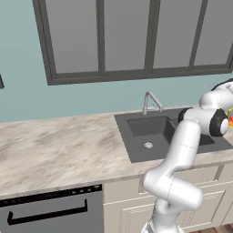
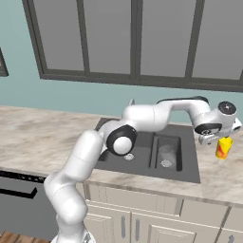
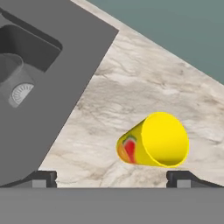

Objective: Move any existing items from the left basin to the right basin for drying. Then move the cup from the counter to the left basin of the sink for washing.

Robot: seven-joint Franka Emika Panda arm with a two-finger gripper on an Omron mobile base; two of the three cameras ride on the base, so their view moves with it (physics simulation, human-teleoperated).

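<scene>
One pale, see-through glassy item stands in the right basin of the dark grey sink, to the left of the end effector and below it in the right base view; in the hand view it lies at the upper left, next to a round silver drain. The left basin lies farther left, beyond the arm's elbow. The end effector is spread wide, its two dark fingertips standing well apart and gripping nothing. The yellow cup, red-orange mark on its side, stands on the beige marbled table, right of the sink, between the two fingertips in the hand view; whether it is touched cannot be told. In the right base view the cup stands just below the end effector.
</scene>
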